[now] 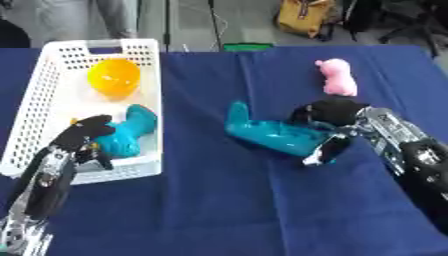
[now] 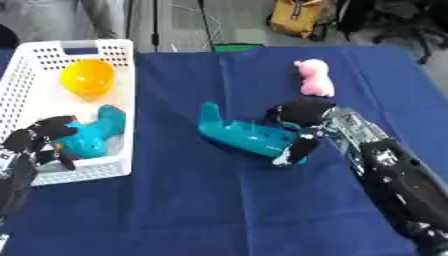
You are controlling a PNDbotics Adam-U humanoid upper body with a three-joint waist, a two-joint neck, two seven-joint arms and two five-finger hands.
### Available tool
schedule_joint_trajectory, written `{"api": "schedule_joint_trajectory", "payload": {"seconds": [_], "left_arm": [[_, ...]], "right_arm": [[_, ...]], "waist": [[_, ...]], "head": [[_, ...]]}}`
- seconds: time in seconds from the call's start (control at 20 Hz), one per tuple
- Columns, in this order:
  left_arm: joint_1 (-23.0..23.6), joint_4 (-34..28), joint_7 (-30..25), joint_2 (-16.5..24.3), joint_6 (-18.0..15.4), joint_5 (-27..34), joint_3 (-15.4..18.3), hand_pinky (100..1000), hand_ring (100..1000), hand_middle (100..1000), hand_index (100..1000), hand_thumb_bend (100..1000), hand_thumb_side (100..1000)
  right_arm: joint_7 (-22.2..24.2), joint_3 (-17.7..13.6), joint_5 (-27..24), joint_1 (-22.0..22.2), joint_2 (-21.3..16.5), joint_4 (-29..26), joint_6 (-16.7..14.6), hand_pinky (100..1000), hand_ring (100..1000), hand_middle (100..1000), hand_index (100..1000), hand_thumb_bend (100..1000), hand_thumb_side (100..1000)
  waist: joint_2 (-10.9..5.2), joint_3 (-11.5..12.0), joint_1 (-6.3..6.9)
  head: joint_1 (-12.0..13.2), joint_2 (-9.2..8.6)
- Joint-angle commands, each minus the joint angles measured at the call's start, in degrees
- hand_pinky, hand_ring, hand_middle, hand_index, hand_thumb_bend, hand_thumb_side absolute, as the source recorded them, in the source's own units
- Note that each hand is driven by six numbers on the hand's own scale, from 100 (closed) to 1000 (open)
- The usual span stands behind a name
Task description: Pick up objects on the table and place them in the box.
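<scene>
One teal toy (image 1: 271,134) lies mid-worktop, its long axis running from upper left to lower right, and we see the right robot hand (image 1: 328,131) curled over its right end, well apart from the white basket (image 1: 52,90) at the worktop's left edge.

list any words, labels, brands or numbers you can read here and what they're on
None can be read.
White basket: no label shows.
Yellow bowl, teal toy in the basket, teal toy on the table, pink toy: no print visible.
Right hand, left hand: no markings legible.
</scene>
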Motion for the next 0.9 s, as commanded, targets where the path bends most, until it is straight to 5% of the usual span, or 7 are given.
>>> {"api": "schedule_joint_trajectory", "payload": {"seconds": [0.05,0.1,0.15,0.35,0.7,0.75,0.9], "left_arm": [[-0.5,-0.8,0.0,0.8,-0.1,0.2,0.3,458,843,844,775,276,1000],[-0.5,-0.8,0.0,0.8,-0.1,0.2,0.3,458,843,844,775,276,1000],[-0.5,-0.8,0.0,0.7,-0.1,0.2,0.3,458,843,844,775,276,1000],[-0.5,-0.8,0.1,0.7,-0.1,0.2,0.3,458,842,844,775,275,1000],[-0.5,-0.8,0.1,0.7,-0.1,0.3,0.4,458,842,844,775,274,1000],[-0.5,-0.8,0.1,0.7,-0.1,0.3,0.4,457,842,844,775,274,1000],[-0.5,-0.8,0.1,0.7,-0.1,0.3,0.4,457,842,844,775,273,1000]], "right_arm": [[-1.4,0.1,4.0,0.4,0.1,3.3,1.0,245,514,766,876,457,211],[-1.9,-0.1,4.4,0.5,0.2,3.6,1.2,245,514,766,876,457,211],[-2.4,-0.2,4.6,0.6,0.3,3.9,1.4,211,482,758,874,421,100],[-4.6,-0.8,4.3,0.9,0.4,4.4,2.2,100,371,721,859,261,100],[-7.0,-2.8,-0.2,1.3,-0.2,3.8,3.2,100,279,674,838,150,100],[-6.8,-3.0,-1.3,1.3,-0.3,3.6,3.1,100,231,505,682,100,100],[-4.4,-4.1,-11.2,1.5,-1.3,2.8,0.3,100,201,396,589,100,100]], "waist": [[-0.22,0.1,0.36],[-0.20,0.1,0.35],[-0.20,0.1,0.35],[-0.20,0.0,0.41],[-0.32,0.1,0.51],[-0.35,0.2,0.52],[-0.52,0.3,0.50]], "head": [[-0.1,-0.39],[-0.1,-0.46],[-0.1,-0.50],[0.0,-0.65],[0.0,-0.76],[0.0,-0.76],[0.0,-0.86]]}}
